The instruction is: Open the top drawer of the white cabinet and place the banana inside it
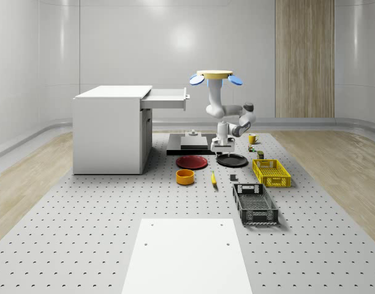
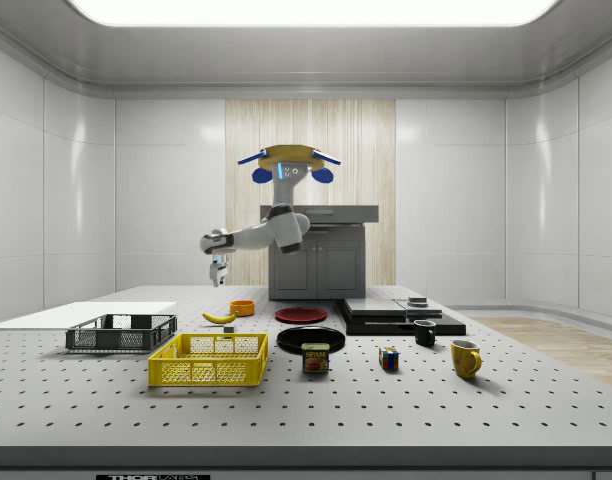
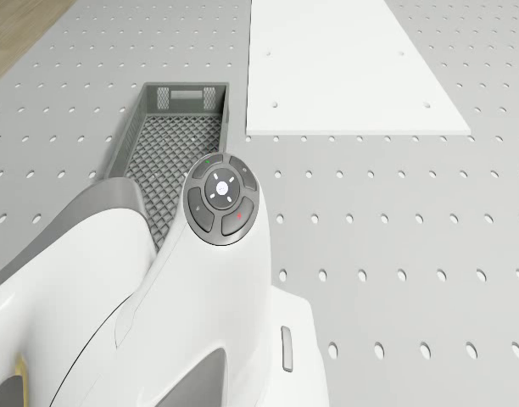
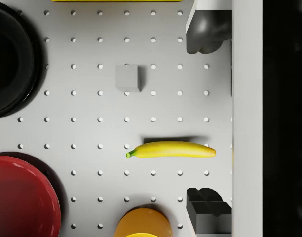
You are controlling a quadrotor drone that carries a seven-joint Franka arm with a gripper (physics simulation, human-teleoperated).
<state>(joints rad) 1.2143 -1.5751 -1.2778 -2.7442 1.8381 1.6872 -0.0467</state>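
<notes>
- The table [image 1: 83, 233] is holding everything, and the dark basket [image 1: 255, 204] is sitting low on the right of the whole-scene view, out of the way.
- The banana [image 1: 212, 178] is lying flat on the table a bit below the middle of the whole-scene view. It is just beside the orange bowl [image 1: 185, 177] and is not touching it.
- Nothing is lying on the banana, so I think it is going to be easy to grab from above.
- The claw [image 2: 218, 275] is hanging in the air, pointing down, left of the middle of the side view. The banana is right under it there, and there is a gap between them.
- In the wrist view the two fingers [image 4: 205, 29] are standing wide apart and holding nothing. The banana is showing between them, lying across the gap, so they are lined up to close on its sides.
- I think the claw is waiting up high so it can go straight down without bumping the bowl or the red plate [image 1: 192, 162].
- Farther back, the drone [image 1: 215, 76] is hovering over the table, above the black plate [image 1: 231, 160], just above the middle of the whole-scene view.
- The white cabinet [image 1: 111, 131] is standing on the left of that view. Its top drawer [image 1: 166, 99] is sticking out toward the drone, already open and ready for the banana.
</notes>
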